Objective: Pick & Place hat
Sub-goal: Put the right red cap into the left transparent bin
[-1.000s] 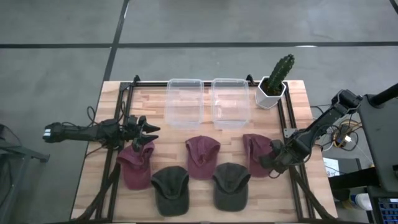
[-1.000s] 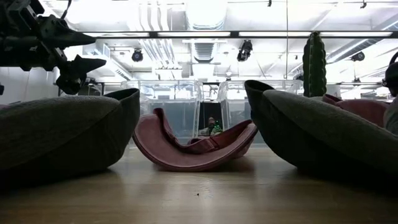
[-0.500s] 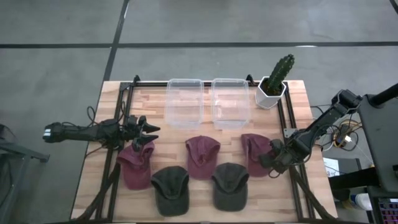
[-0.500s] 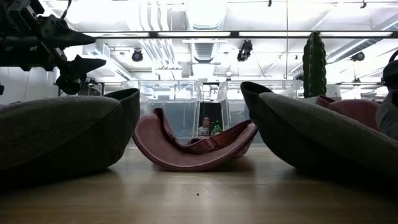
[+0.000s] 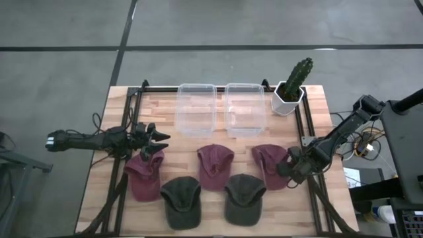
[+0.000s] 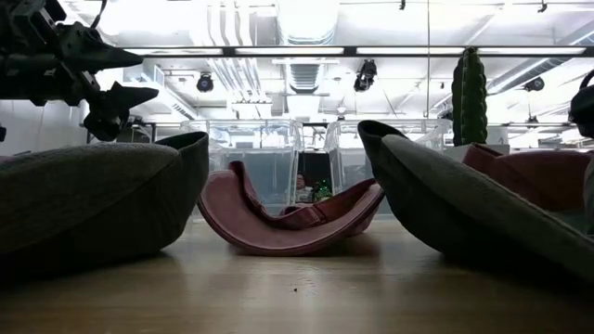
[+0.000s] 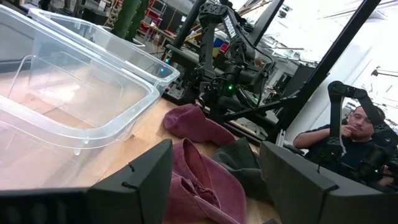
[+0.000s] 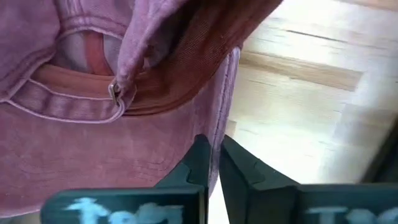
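From my remote station, the hat at work is the right-hand maroon cap (image 5: 269,165); it lies on the wooden table (image 5: 317,112) at the right end of the middle row, its long axis running roughly from the bins toward the near edge, slightly skewed; which end carries the brim I cannot tell from above. The right gripper (image 5: 293,168) sits at this cap's right edge; in the right wrist view its two fingers (image 8: 200,163) stand almost closed, pinched on a fold of the cap's maroon fabric (image 8: 99,124), with bare wood beside it. The left gripper (image 5: 156,144) hovers over the left side of the table, just above the left maroon cap (image 5: 144,174); its fingers are spread wide and grip nothing; the left wrist view looks between them at the bins and caps beyond. A middle maroon cap (image 5: 215,165) lies between the other two; two dark green caps (image 5: 181,201) (image 5: 244,198) lie nearer the front edge. Two clear plastic bins (image 5: 197,109) (image 5: 245,109) stand side by side at the far edge; both are empty. A potted cactus (image 5: 291,87) stands just right of the bins.
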Available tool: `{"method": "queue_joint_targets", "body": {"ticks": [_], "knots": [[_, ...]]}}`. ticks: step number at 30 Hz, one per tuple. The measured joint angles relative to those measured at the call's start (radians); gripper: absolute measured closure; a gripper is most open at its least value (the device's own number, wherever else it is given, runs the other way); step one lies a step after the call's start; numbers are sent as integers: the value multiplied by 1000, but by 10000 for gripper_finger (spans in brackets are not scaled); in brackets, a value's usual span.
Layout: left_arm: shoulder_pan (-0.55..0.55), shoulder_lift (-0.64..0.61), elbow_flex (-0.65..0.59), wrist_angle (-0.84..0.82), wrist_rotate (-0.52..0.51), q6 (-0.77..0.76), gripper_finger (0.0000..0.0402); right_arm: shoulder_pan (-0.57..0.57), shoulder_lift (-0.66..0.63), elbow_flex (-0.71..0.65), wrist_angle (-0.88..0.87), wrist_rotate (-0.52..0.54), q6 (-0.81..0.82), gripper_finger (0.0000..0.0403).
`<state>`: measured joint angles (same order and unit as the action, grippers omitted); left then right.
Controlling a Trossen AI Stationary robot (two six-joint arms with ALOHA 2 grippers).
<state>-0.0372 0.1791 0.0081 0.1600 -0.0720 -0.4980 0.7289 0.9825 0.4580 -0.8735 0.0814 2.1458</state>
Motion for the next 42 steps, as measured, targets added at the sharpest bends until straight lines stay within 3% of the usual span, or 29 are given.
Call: {"method": "queue_joint_targets", "body": {"ticks": [13,30,37,42], "knots": [[0,0,0,2,0,-1,168,0,-60,125,-157,-6,-41,390],[0,0,0,4,0,-91,168,0,-59,435,-513,31,-95,390],[0,0,0,4,0,-137,168,0,-57,578,-523,59,-185,390],[0,0,0,4,0,-189,168,0,-57,658,-495,155,-271,390]]}}
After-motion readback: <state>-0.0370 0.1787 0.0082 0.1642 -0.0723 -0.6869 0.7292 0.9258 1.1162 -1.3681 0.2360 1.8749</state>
